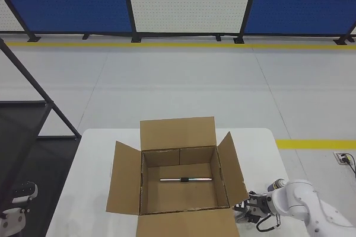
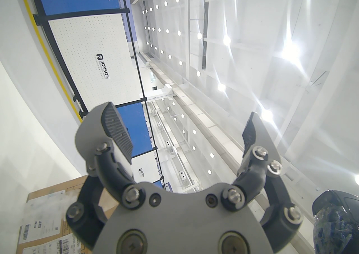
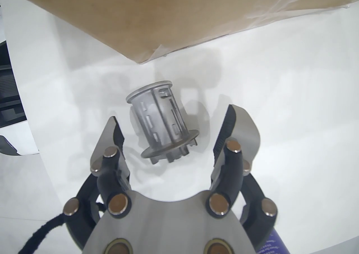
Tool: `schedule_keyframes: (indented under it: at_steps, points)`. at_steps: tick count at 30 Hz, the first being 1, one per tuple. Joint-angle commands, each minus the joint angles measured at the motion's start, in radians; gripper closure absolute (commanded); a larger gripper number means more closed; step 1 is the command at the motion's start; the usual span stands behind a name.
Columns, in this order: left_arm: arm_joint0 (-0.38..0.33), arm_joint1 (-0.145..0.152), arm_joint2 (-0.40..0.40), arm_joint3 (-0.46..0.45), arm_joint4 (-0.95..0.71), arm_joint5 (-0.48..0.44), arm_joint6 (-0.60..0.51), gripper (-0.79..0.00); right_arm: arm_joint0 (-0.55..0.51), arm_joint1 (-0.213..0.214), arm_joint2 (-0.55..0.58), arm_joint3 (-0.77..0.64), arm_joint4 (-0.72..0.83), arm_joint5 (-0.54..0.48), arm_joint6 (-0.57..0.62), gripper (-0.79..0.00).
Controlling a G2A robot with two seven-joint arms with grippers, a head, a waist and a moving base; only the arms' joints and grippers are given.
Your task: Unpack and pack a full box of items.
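Observation:
An open cardboard box stands in the middle of the white table, flaps spread, with a thin silver and black rod lying on its floor. My right gripper is low over the table beside the box's near right corner. It is open, and a grey slotted metal cylinder lies on its side on the table between the fingers, untouched. A box flap hangs just beyond it. My left gripper is open and empty, pointing up at the ceiling.
The table's near right edge lies close to the right arm. A black frame rack stands left of the table. In the left wrist view a labelled cardboard box sits beside the gripper and a dark rounded object sits at the edge.

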Motion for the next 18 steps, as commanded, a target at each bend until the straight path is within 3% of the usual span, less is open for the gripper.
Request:
schedule_keyframes:
  at_steps: [1, 5, 8, 18]
  points:
    - [0.000, 0.000, 0.000, 0.000, 0.000, 0.000, 0.000, -0.785, 0.007, -0.002, -0.005, 0.011, -0.001, -0.002, -0.002, -0.246]
    - [0.000, 0.000, 0.000, 0.000, 0.000, 0.000, 0.000, -0.785, 0.015, -0.003, -0.011, 0.026, -0.003, -0.002, -0.007, -0.129]
    - [0.000, 0.000, 0.000, 0.000, 0.000, 0.000, 0.000, -0.785, 0.015, -0.001, -0.006, 0.031, -0.004, -0.002, -0.015, 0.000]
    - [0.000, 0.000, 0.000, 0.000, 0.000, 0.000, 0.000, -0.785, -0.046, 0.029, 0.081, -0.017, -0.025, 0.021, -0.049, 0.000]
